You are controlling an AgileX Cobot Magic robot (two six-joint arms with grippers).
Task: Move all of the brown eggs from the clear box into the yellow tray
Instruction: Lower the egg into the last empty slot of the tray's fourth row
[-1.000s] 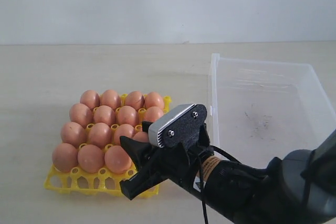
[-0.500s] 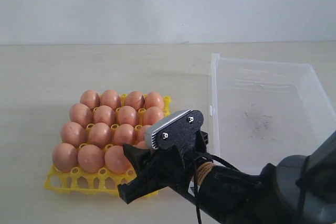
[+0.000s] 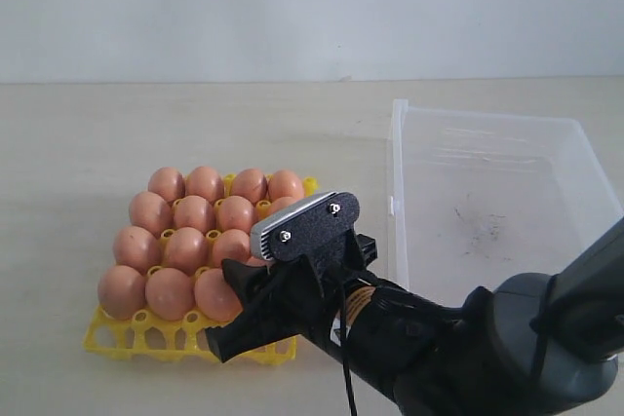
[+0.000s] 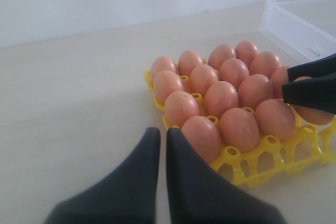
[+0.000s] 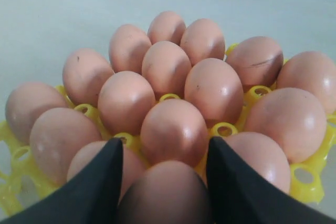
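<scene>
Evidently the job is at its final placement: the right gripper (image 5: 164, 145) is clenched on one egg (image 5: 160, 192), a dark finger pressed against either flank. In the exterior view it hangs low over the near right corner of the yellow tray (image 3: 136, 330) — the corner where the front row stops an egg short. Gripping by the sides makes sense, I judge, since it leaves the bottom of the egg free to settle into a cup between the posts, and the fingers can slide down beside the neighbours without knocking them. Whether the egg is already seated I cannot tell, as the gripper hides the cup. The other brown eggs (image 3: 185, 248) sit packed in the tray's rows, touching or nearly so, each standing on end with its long axis upright and a rounded crown pointing up, a few leaning slightly. Blunt end or narrow end up is too fine to call. The held egg shows only its upper curve in the right wrist view; its axis looks upright like the rest, though I would not swear to it. The clear box (image 3: 398, 168) stands just beside the tray on the table (image 3: 78, 143), to its right in the exterior view, with no egg in it — only a few dark specks on its floor. The left gripper (image 4: 159, 145) hovers off a corner of the tray, fingers drawn nearly together on nothing, clear of the working arm
</scene>
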